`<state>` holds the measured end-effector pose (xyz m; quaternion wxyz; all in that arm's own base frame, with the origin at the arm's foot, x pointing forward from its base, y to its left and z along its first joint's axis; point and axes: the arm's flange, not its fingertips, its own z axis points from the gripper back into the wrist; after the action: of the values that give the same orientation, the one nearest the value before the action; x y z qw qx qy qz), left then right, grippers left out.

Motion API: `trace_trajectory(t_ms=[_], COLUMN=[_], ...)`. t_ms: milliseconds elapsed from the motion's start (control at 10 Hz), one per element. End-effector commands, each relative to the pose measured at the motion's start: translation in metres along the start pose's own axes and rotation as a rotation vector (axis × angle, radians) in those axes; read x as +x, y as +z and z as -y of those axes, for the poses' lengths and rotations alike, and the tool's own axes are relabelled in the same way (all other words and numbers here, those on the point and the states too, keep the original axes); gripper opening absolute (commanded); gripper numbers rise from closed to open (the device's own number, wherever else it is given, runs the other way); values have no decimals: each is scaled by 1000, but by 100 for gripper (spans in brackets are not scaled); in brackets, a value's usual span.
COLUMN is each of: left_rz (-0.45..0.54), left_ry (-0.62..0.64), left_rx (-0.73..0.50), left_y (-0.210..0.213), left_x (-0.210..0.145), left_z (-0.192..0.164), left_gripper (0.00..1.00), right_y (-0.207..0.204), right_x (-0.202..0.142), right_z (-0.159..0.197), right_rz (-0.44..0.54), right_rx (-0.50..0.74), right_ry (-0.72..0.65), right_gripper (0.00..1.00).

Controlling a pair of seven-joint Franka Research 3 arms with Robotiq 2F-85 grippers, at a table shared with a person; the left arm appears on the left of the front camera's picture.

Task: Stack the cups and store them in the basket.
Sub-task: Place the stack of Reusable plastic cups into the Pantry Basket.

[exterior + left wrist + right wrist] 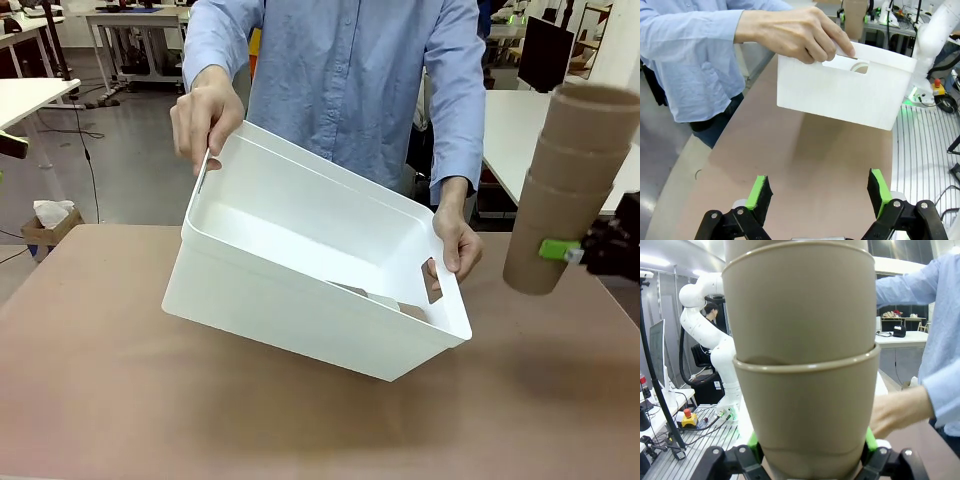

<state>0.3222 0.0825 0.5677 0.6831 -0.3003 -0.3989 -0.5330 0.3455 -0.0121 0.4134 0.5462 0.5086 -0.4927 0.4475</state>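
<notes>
Tan cups (pixel 565 185), stacked, sit clamped in my right gripper (pixel 572 252); left gripper (pixel 819 192) gapes idle. Beside them a person tilts the basket (pixel 300 300); a low grip could topple the stack.

White basket (pixel 300 310), tan cups (pixel 560 190)

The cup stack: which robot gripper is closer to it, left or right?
Right. The right gripper is clamped on the cup stack near its bottom, off the table. The left gripper is open over bare table, apart from the cups.
</notes>
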Motion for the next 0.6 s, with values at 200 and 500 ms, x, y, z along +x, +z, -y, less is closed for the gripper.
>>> trace_trajectory(t_ms=[200,500], left_rz=[9,9], left_ry=[3,3], left_rx=[-4,-4], left_y=[1,1], left_x=[2,2], left_z=[1,1], left_gripper=[100,100], right_y=[-42,-98], right_x=[110,141], right_z=[-24,-27], right_rz=[-123,-284], right_rx=[-113,-208], right_ry=[-34,-43], right_gripper=[87,87])
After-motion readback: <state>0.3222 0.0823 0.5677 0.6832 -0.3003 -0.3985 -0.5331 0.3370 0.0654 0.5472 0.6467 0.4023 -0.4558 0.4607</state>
